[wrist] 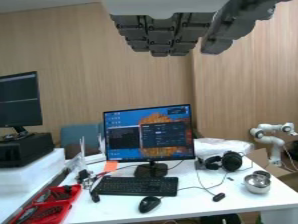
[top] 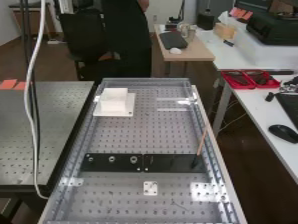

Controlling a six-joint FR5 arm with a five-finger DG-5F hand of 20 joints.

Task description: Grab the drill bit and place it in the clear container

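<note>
In my wrist view the hand (wrist: 161,34) is open, its fingers hanging loosely with the thumb held off to one side, and it is empty. I can't tell for certain which of the small pieces is the drill bit, nor can I make out for sure which clear part is meant as the container.

From the high view I look down on a perforated metal tabletop (top: 113,192), with see-through edging (top: 148,83) around it. A long black plate (top: 174,169) lies across it, and three small round metal fittings sit in a row on its left part. At its right end a slim brown stick (top: 201,140) with a dark lower end stands tilted. Nearer the camera, a small white plate (top: 150,188) with holes lies flat, apart from the black one. Toward the far end, a white block (top: 114,97) stands on a flat white base (top: 125,113).

My wrist view also takes in a white desk with a monitor (wrist: 149,135), a keyboard (wrist: 136,185) just in front of it, and a mouse (wrist: 149,204) close to the keyboard. Headphones (wrist: 231,161) rest near a shiny metal bowl (wrist: 257,184), and red trays (wrist: 48,206) hold small tools.
</note>
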